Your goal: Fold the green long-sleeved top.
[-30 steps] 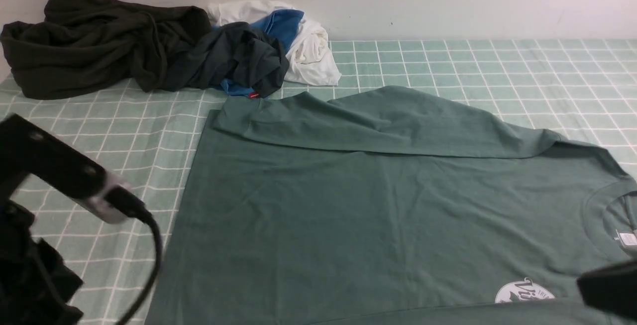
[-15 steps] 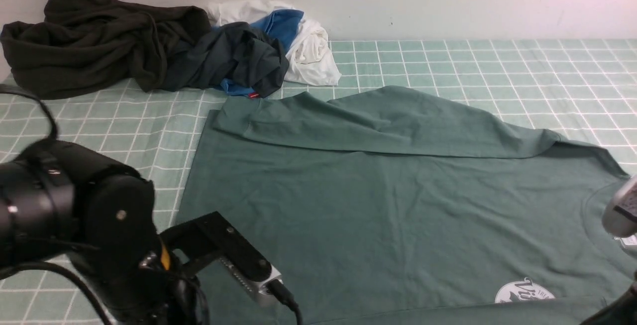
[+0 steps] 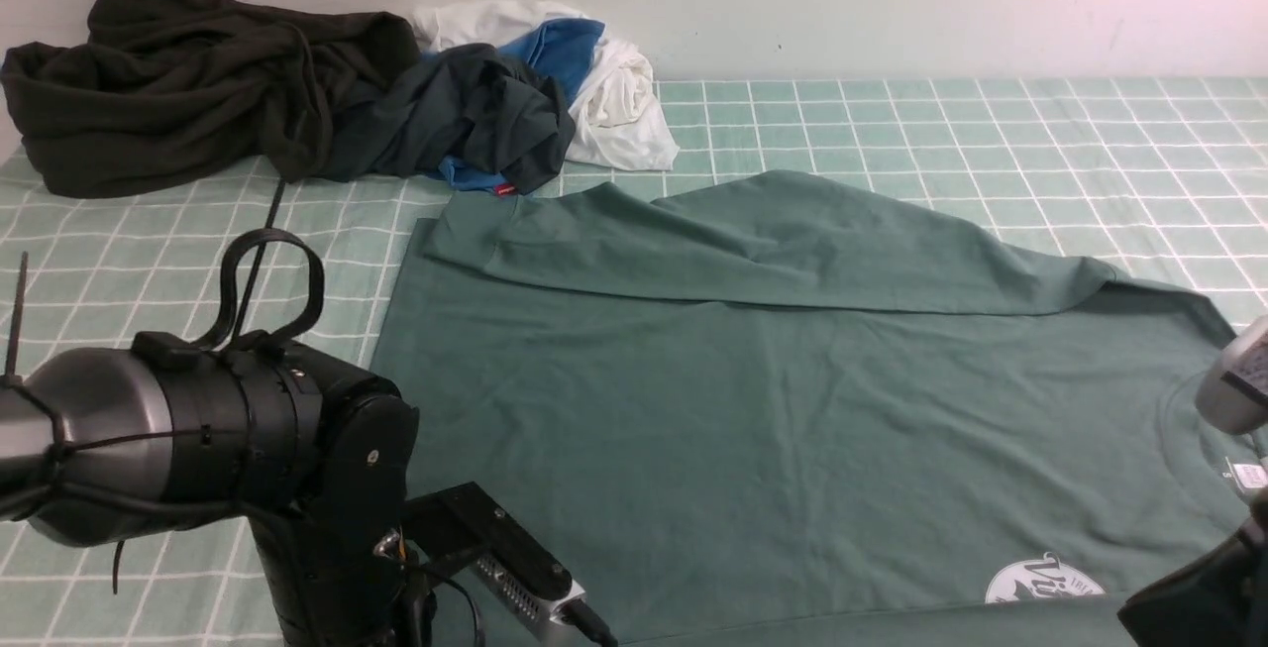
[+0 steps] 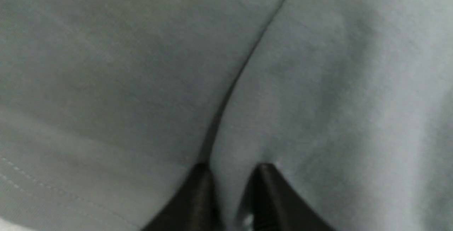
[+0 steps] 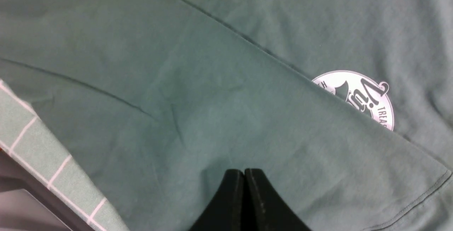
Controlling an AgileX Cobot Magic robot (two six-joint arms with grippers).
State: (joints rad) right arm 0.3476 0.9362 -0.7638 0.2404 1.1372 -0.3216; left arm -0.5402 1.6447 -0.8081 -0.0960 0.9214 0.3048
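The green long-sleeved top (image 3: 773, 409) lies flat on the checked cloth, neck to the right, its white round logo (image 3: 1045, 580) near the front edge. Its far sleeve (image 3: 773, 241) is folded across the body. My left arm (image 3: 248, 449) leans over the top's near left corner, and its fingertips are hidden in the front view. In the left wrist view my left gripper (image 4: 231, 167) is closing around a ridge of the top's fabric (image 4: 318, 82) next to a folded edge. My right gripper (image 5: 244, 171) is shut and empty, over the near sleeve (image 5: 198, 110) beside the logo (image 5: 357, 96).
A heap of clothes lies at the back left: a dark olive-black garment (image 3: 188, 82), a navy one with a red tag (image 3: 475, 112), and white and blue pieces (image 3: 614, 92). The table's near edge (image 5: 42, 188) shows in the right wrist view.
My left arm has swung in from the left edge and come down onto the top's near left corner. The right arm's dark body has shifted slightly at the lower right.
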